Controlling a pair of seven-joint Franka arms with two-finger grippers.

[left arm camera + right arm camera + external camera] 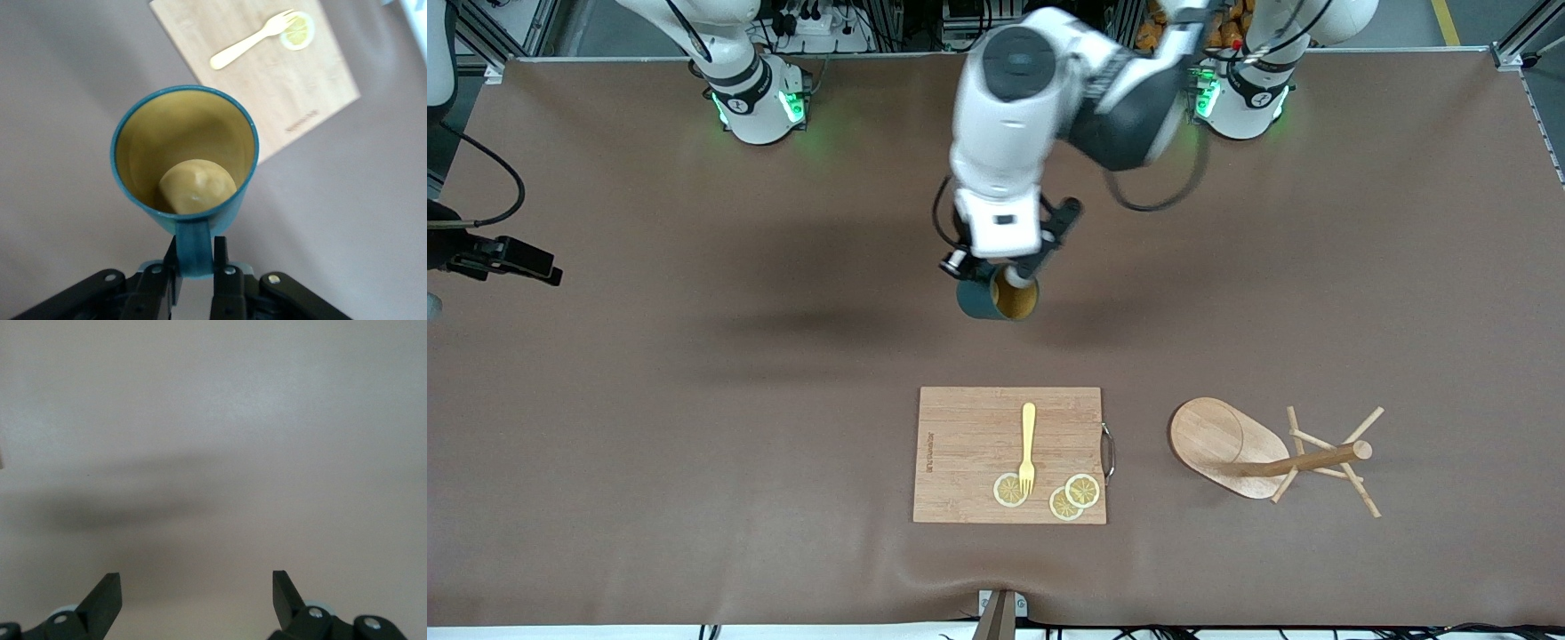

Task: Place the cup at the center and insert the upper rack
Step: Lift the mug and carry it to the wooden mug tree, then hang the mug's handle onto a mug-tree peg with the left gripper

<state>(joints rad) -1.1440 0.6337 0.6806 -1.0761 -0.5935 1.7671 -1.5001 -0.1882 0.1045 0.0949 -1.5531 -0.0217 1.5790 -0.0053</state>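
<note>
The dark teal cup (998, 300) hangs tilted in the air over the middle of the table, its yellowish inside turned toward the front camera. My left gripper (1009, 271) is shut on its loop handle. In the left wrist view the cup (183, 150) fills the middle, and the left gripper (195, 257) pinches the handle between both fingers. The upper rack (1272, 455), a wooden mug tree, stands upright on the table toward the left arm's end. My right gripper (197, 587) waits open over bare table at the right arm's end (534, 265).
A wooden cutting board (969, 427) lies nearer the front camera than the cup, beside the mug tree. On it are a yellow fork (1028, 443) and three lemon slices (1082, 490). Brown mat covers the table.
</note>
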